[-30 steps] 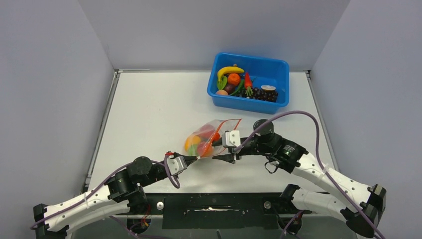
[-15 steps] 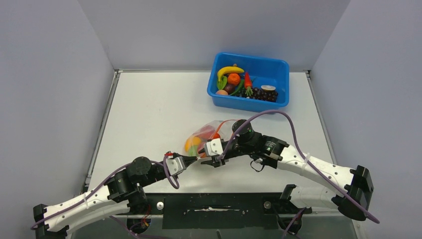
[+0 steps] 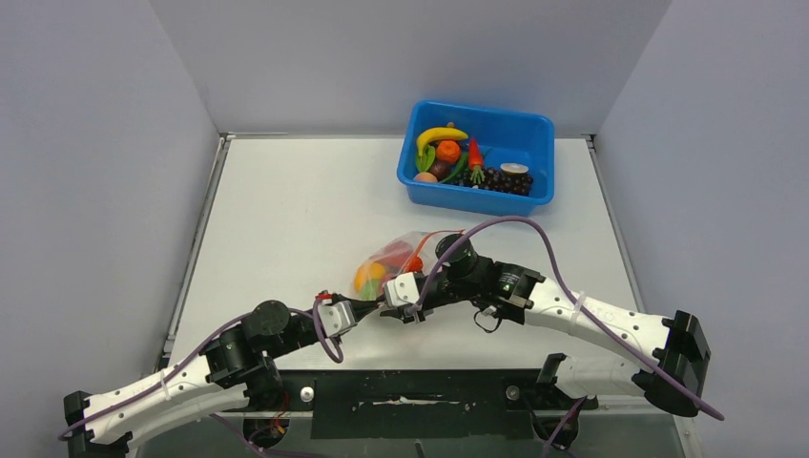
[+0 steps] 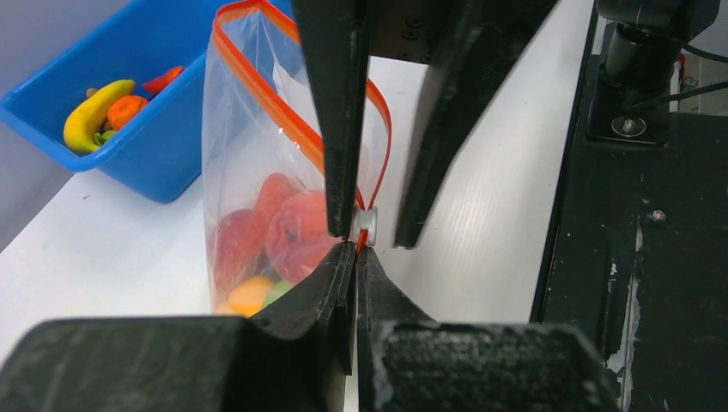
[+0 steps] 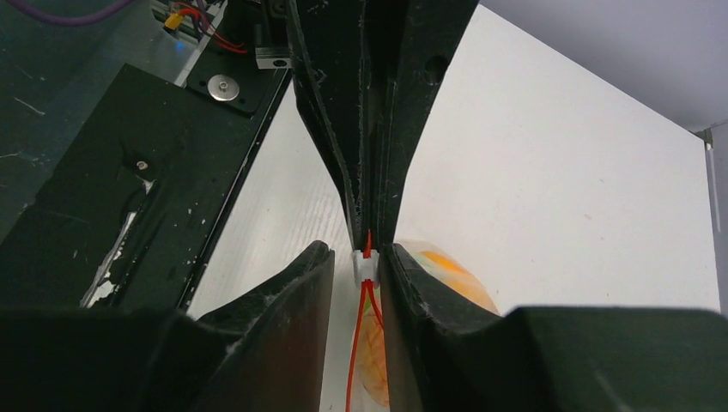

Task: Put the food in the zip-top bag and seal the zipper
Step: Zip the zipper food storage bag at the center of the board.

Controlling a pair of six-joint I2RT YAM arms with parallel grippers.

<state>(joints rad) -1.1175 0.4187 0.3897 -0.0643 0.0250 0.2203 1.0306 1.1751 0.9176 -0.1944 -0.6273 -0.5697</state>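
Observation:
The clear zip-top bag (image 3: 393,254) stands on the table with red, orange and green food (image 4: 292,230) inside. My left gripper (image 3: 371,305) is shut on the near end of the orange-red zipper (image 4: 283,116), its tips (image 4: 356,247) just under the white slider (image 4: 366,223). My right gripper (image 3: 390,307) straddles the slider (image 5: 367,268), jaws slightly open: one finger (image 5: 397,283) touches it, the other stands a small gap away. Behind the slider the two zipper tracks (image 5: 356,343) still part. The left gripper's fingers (image 5: 369,129) meet mine tip to tip.
A blue bin (image 3: 477,202) at the back right holds a banana, carrot, grapes and other toy food. It also shows in the left wrist view (image 4: 129,146). The black base plate (image 4: 652,215) lies at the near table edge.
My right gripper has moved a little left and down to the near end of the zipper, right up against the left gripper. The left gripper has held still.

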